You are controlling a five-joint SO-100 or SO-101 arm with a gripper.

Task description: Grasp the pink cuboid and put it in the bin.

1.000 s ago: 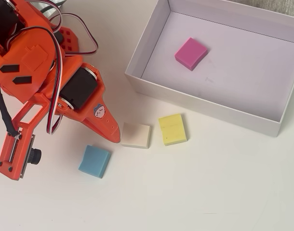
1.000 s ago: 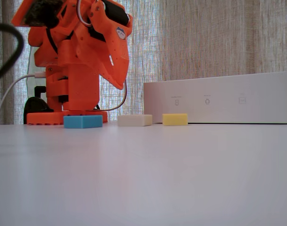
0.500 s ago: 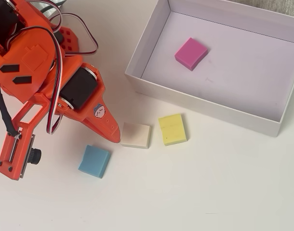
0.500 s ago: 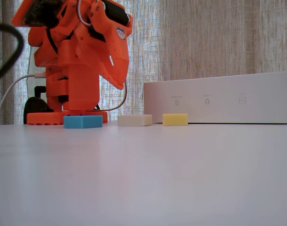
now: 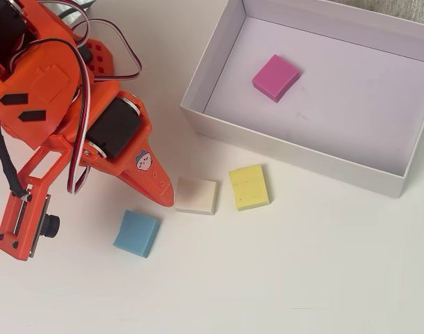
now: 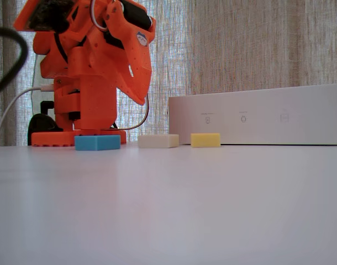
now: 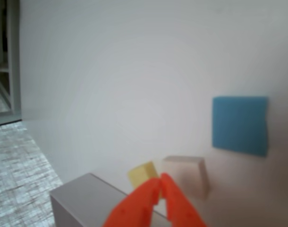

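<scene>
The pink cuboid [image 5: 275, 77] lies flat on the floor of the bin [image 5: 219, 52], toward its upper left in the overhead view. It is hidden behind the bin's wall [image 6: 257, 116] in the fixed view. My orange gripper [image 5: 167, 198] is shut and empty, raised above the table, its tip just left of the cream block [image 5: 196, 195]. In the wrist view the shut fingertips [image 7: 160, 182] point toward the yellow and cream blocks.
Three foam blocks lie on the white table in front of the bin: blue [image 5: 136, 233], cream and yellow [image 5: 249, 186]. They show in the fixed view too: blue [image 6: 97, 142], cream [image 6: 158, 141], yellow [image 6: 205, 139]. The arm's base [image 6: 74, 135] stands behind them.
</scene>
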